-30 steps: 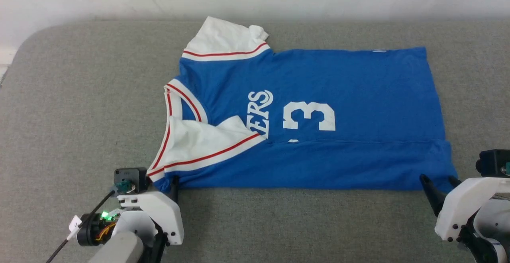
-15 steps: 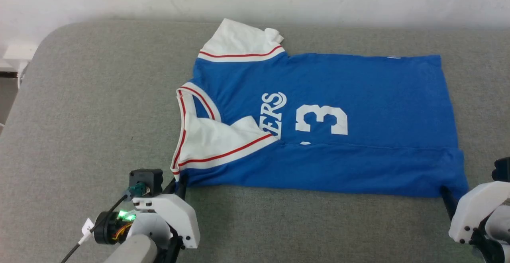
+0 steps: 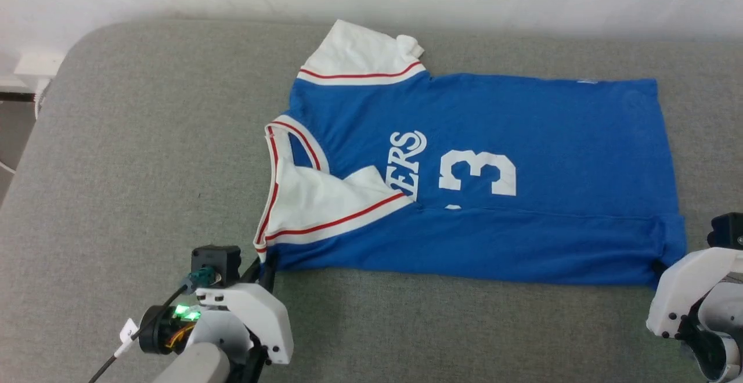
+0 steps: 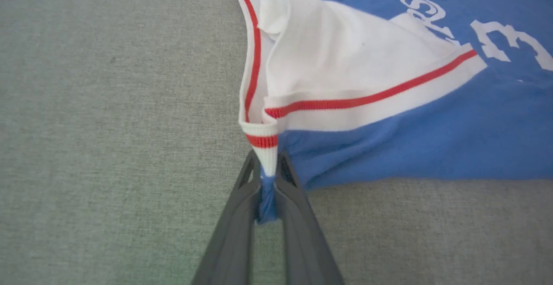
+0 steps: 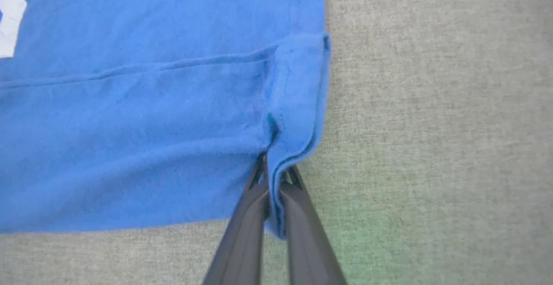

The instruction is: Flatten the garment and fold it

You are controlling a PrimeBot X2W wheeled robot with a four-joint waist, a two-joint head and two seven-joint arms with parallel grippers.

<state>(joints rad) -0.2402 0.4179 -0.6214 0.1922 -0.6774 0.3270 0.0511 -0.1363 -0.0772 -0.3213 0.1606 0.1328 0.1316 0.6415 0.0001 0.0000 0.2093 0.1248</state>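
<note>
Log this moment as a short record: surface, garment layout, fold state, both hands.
surface: grey padded surface
garment: blue with white sleeves, lying on the surface, collar toward the robot's left, hem toward its right
fold state: near long edge folded over the front; near sleeve lies in across the lettering; far sleeve spread out
left hand: shut on the near collar-side corner, striped trim between the fingers
right hand: shut on the near hem corner
</note>
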